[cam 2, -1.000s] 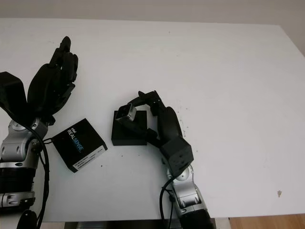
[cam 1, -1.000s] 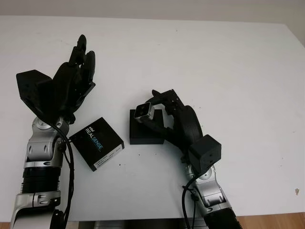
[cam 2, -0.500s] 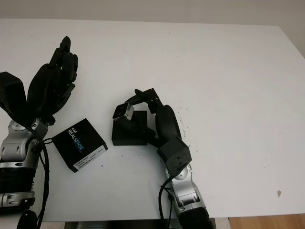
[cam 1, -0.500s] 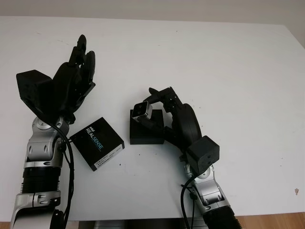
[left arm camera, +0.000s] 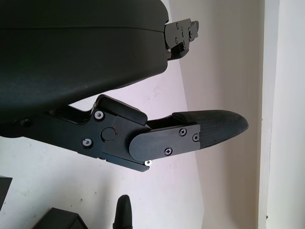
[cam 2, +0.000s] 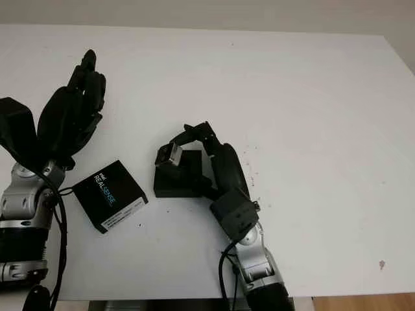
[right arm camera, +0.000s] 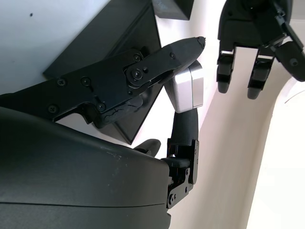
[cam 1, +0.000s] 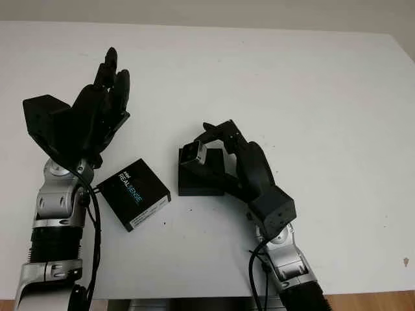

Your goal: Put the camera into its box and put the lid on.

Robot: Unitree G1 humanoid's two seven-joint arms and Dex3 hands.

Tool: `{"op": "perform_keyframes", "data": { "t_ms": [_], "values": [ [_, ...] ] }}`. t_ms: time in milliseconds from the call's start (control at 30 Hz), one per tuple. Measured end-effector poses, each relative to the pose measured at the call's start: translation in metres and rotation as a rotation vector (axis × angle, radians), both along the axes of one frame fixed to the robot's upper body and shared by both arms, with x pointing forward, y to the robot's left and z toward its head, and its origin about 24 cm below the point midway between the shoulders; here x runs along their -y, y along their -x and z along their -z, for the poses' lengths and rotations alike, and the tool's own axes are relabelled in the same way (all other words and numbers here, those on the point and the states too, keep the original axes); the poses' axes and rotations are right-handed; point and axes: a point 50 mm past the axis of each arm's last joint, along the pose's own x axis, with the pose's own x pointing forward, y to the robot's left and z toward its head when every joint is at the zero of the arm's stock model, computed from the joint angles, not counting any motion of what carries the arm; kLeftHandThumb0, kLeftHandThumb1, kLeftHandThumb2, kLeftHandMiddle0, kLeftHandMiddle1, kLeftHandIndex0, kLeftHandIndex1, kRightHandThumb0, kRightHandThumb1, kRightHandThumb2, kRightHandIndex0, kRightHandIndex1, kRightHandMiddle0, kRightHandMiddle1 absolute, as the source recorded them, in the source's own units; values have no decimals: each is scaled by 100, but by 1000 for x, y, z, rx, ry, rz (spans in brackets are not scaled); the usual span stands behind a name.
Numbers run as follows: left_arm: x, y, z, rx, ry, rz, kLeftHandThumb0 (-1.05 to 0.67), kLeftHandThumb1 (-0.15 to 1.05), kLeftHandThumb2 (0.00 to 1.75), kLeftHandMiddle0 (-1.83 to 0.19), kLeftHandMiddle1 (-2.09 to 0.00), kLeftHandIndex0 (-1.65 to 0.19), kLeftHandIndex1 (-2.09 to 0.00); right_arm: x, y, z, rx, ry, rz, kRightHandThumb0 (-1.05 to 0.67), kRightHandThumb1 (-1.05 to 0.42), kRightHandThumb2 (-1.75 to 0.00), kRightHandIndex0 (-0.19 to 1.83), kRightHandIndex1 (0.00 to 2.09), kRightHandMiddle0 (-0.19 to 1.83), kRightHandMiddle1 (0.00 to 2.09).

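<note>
Right robot hand clenched on the small silver camera, pinched between fingertips and tilted over the black box base. The camera hangs at the base's 10 o'clock corner, above its rim and not yet seated; the tilt probably lets one edge enter the cavity first. In the right wrist view the camera is squeezed between an upper finger and a lower one, its metal side left bare, a grip that should leave room to release it downward.

The box base lies near the middle of the white surface. The lid, printed REALSENSE, lies flat at the base's 9 o'clock, just beside it but apart, so the opening stays free until the camera is in.

Left robot hand is released, holding nothing, raised above the surface at the lid's 11 o'clock; its position suggests it waits to take up the lid. Judged stage: insertion under way, lidding not yet begun.
</note>
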Motion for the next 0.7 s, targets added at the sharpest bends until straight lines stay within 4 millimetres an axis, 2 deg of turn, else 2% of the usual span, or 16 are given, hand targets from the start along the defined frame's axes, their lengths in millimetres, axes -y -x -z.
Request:
{"op": "perform_keyframes", "data": {
  "t_ms": [700],
  "values": [
    [0,0,0,1,-3,3,-82,105,60,19,0,19,0,9,-2,1,-8,23,21,-46,-100,-6,14,52,34,161]
  ]
}}
